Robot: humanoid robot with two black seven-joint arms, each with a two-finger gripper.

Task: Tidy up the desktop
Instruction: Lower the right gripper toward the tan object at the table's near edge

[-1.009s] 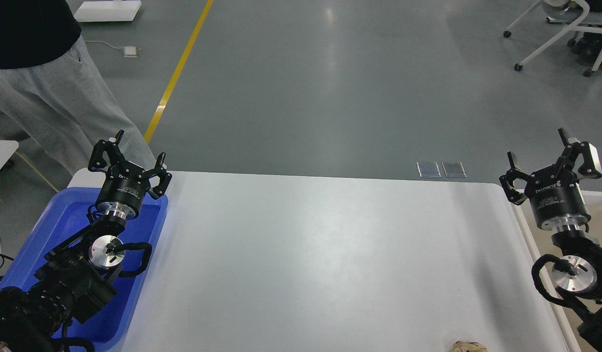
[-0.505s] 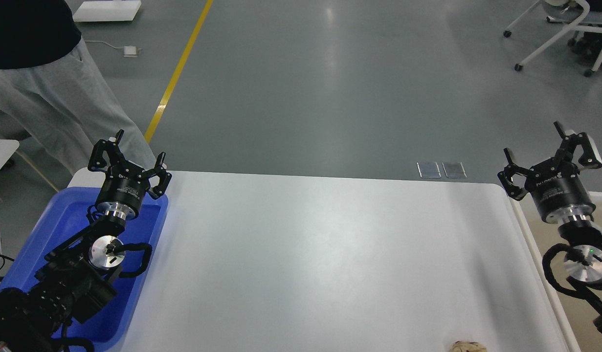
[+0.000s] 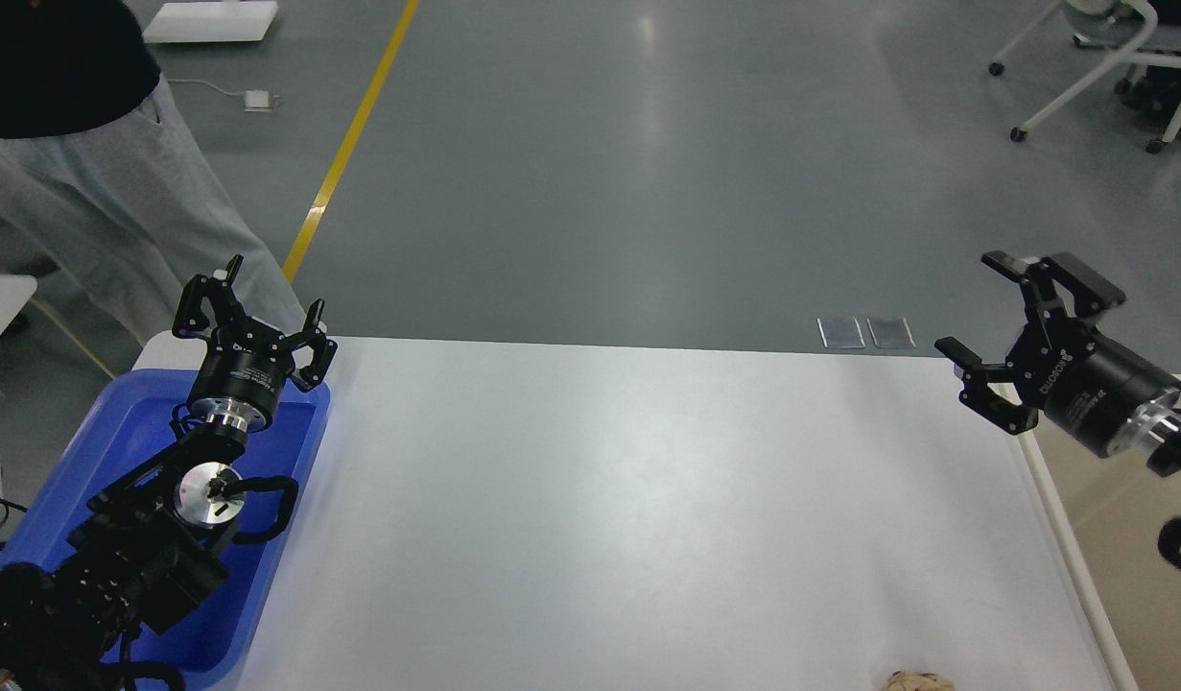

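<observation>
The white desktop [image 3: 628,518] fills the middle of the head view. A small crumpled tan thing [image 3: 918,681] lies at its near edge, bottom right, mostly cut off by the frame. My left gripper [image 3: 271,285] is open and empty, held above the far end of the blue tray [image 3: 120,451]. My right gripper [image 3: 972,305] is open and empty, tilted leftward above the desktop's far right corner.
A beige bin [image 3: 1118,499] stands beside the desktop's right edge. A person in grey trousers [image 3: 101,221] stands at the far left behind the tray. A wheeled chair [image 3: 1098,67] is at the far right on the grey floor.
My right gripper has swung from pointing up over the beige bin to tilting left over the desktop's far right corner. The left arm has not moved.
</observation>
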